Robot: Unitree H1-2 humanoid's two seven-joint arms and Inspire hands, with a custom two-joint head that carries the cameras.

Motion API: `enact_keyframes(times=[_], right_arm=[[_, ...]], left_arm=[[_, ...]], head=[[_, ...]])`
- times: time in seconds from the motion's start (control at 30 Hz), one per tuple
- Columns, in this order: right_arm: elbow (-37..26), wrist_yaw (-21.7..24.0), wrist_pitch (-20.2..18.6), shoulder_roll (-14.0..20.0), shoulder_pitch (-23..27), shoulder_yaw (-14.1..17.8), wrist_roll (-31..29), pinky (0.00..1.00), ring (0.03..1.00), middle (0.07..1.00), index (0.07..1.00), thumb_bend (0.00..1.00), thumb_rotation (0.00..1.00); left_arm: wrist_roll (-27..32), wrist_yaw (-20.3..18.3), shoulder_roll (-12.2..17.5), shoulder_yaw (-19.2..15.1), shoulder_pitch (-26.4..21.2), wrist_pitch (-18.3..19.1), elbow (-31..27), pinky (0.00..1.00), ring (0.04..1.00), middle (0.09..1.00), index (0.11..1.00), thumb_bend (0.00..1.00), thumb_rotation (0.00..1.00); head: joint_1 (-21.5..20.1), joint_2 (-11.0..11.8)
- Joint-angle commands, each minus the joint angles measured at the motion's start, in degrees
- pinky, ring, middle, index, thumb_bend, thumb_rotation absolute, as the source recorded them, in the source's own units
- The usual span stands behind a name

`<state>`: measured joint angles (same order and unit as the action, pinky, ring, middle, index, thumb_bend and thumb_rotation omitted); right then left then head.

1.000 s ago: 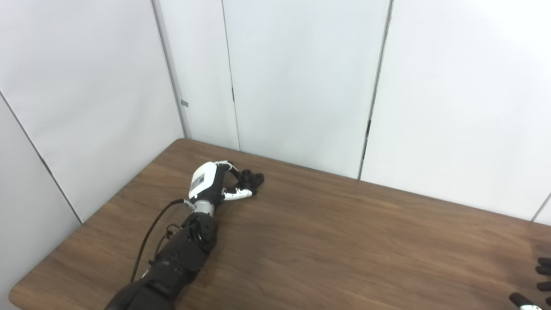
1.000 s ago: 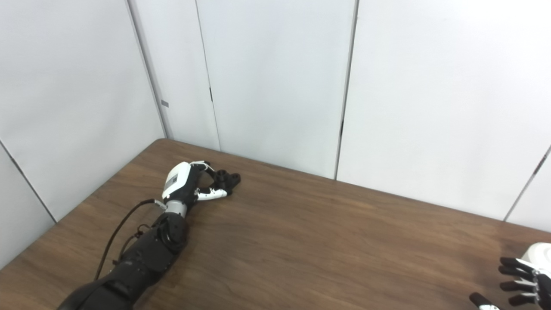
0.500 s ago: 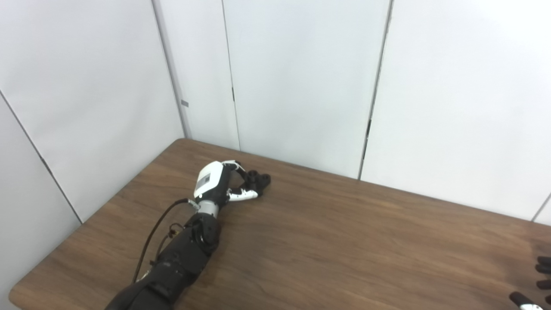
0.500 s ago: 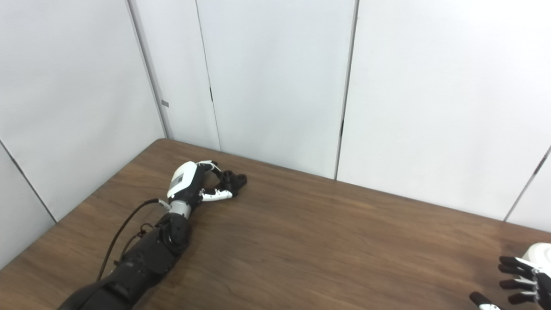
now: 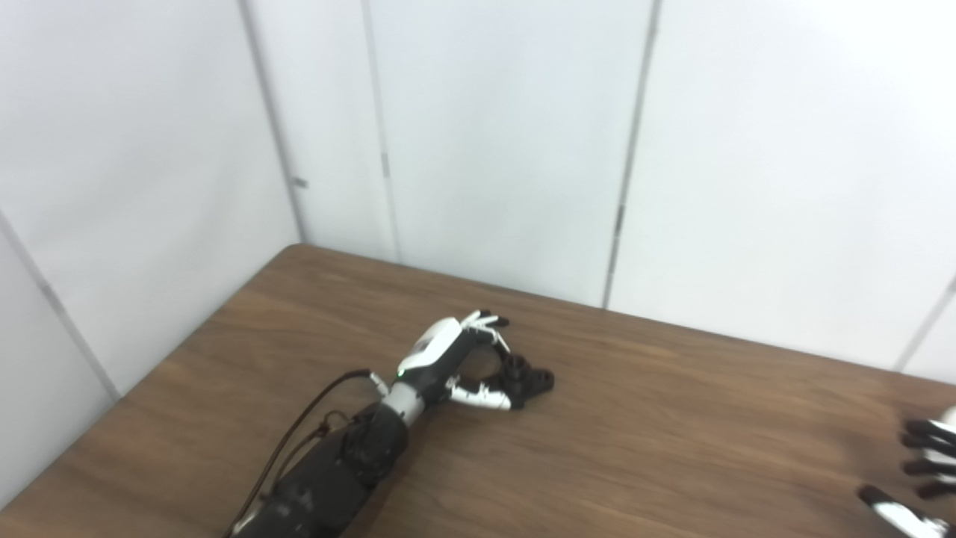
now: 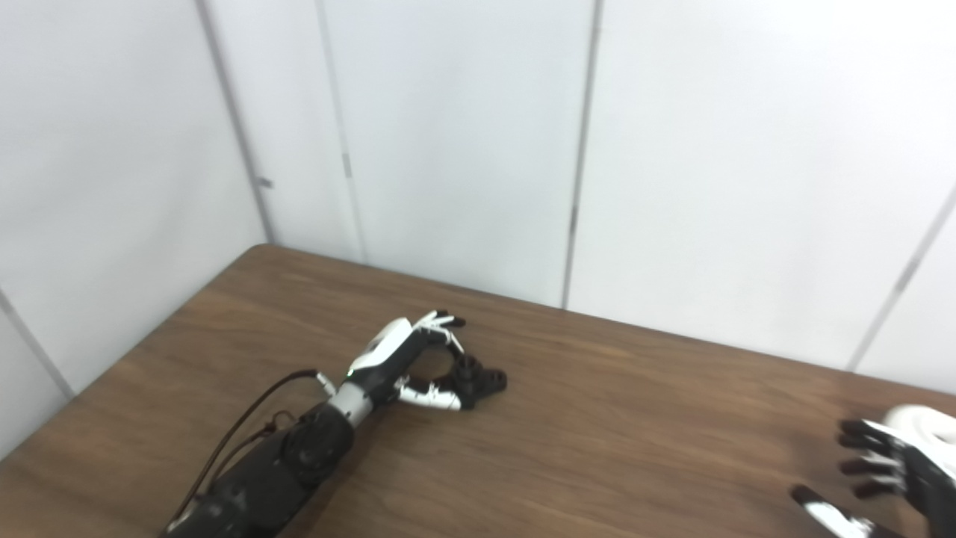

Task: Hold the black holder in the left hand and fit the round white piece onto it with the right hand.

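The left hand (image 5: 455,366) pinches the black holder (image 5: 526,377) low over the table (image 5: 672,448); this light grip may slip. The right hand (image 6: 889,478) is spread, holding nothing.

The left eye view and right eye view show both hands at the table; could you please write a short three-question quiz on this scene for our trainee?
1. True or false: the left hand has its fingers around the black holder.
2. Where is the right hand? A) beside the left hand B) at the right edge of the picture, fingers apart C) above the holder
3. Fill in: the holder is low over the wooden ____.

Key: 1 true. 2 B. 3 table. The round white piece cannot be made out clearly; a white shape lies behind the right hand.
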<state>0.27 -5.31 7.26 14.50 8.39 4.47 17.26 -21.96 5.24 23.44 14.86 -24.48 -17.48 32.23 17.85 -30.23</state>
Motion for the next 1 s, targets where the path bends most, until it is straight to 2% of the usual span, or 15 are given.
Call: enact_keyframes(times=[0.0,0.13,0.23,0.43,0.53,0.7,0.87,0.97], right_arm=[[-3.13,-0.70,0.04,0.08,2.09,0.28,0.47,0.45,0.571,0.671,0.684,0.59,0.09],[-4.19,-0.87,-0.80,-0.22,2.11,0.26,1.03,0.47,0.582,0.675,0.688,0.60,0.02],[-4.25,-0.31,-0.44,-0.26,2.31,0.19,0.02,0.48,0.592,0.682,0.692,0.61,0.00],[-2.74,-0.68,1.24,-0.50,2.81,0.12,-0.90,0.47,0.571,0.673,0.690,0.62,0.10],[-2.31,-1.15,2.28,-0.58,3.11,0.01,-0.59,0.47,0.575,0.673,0.686,0.62,0.12],[-3.11,-1.08,1.82,-1.00,3.50,-0.03,-0.36,0.48,0.593,0.678,0.687,0.60,0.14],[-4.26,-1.13,0.77,-1.30,3.80,-0.37,1.30,0.49,0.597,0.680,0.690,0.59,0.10],[-4.38,-1.15,1.01,-1.38,3.95,-0.45,1.64,0.49,0.597,0.678,0.690,0.59,0.12]], left_arm=[[-1.12,-4.56,-0.64,2.14,0.56,0.10,-2.12,0.94,1.000,0.917,0.484,0.52,0.08],[-1.44,-8.41,-1.88,4.71,1.12,0.86,-5.88,0.93,1.000,0.926,0.484,0.52,0.08],[-2.75,-10.06,-2.98,6.97,1.04,-0.05,-6.51,0.93,1.000,0.926,0.484,0.52,0.08],[-3.93,-12.56,-5.02,10.82,0.64,-2.88,-5.48,0.94,1.000,0.930,0.484,0.52,0.08],[-4.46,-13.45,-6.06,12.55,0.61,-3.15,-5.37,0.95,1.000,0.928,0.483,0.52,0.08],[-7.10,-12.00,-7.67,14.99,0.22,-4.42,-3.98,0.94,1.000,0.927,0.483,0.52,0.08],[-11.55,-8.33,-9.02,17.11,-0.64,-5.43,-0.74,0.95,1.000,0.921,0.483,0.52,0.08],[-14.30,-5.82,-9.29,18.12,-0.98,-5.20,0.74,0.96,0.998,0.913,0.483,0.52,0.07]], head=[[-0.60,-0.28],[-2.77,-1.01],[-4.83,-1.64],[-8.80,-2.58],[-10.64,-3.09],[-13.42,-3.96],[-15.96,-4.71],[-17.32,-5.09]])
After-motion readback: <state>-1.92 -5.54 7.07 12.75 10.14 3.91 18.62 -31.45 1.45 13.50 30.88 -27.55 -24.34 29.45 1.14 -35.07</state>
